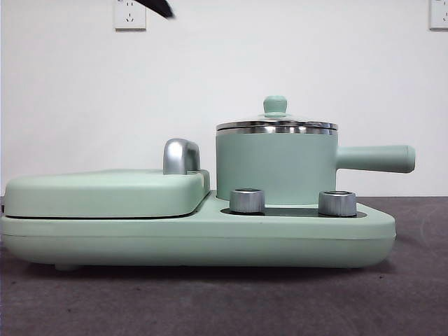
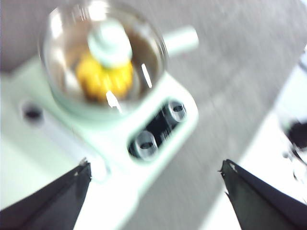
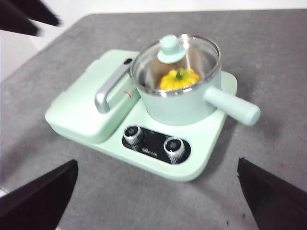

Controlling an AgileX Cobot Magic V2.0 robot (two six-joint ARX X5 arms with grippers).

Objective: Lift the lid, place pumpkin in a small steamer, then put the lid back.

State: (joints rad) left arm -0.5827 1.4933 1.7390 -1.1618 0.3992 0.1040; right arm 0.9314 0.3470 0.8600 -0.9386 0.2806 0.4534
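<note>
The small steamer (image 1: 275,166) is a mint-green pot with a long side handle, standing on the right half of the cooker base. The glass lid (image 1: 276,123) with its mint knob sits on the pot. The right wrist view shows the steamer (image 3: 180,108), the lid (image 3: 173,51) and the yellow pumpkin (image 3: 179,79) inside under the glass. The blurred left wrist view shows the lid (image 2: 109,44) and pumpkin (image 2: 101,79) too. My left gripper (image 2: 156,184) is open and empty, high above the cooker. My right gripper (image 3: 158,184) is open and empty, well back from it.
The mint cooker base (image 1: 210,234) carries a flat covered griddle (image 1: 105,192) with a chrome handle (image 1: 180,155) on the left and two steel dials (image 1: 247,200) in front of the pot. A black arm tip (image 1: 159,7) shows at the top. Grey table all around.
</note>
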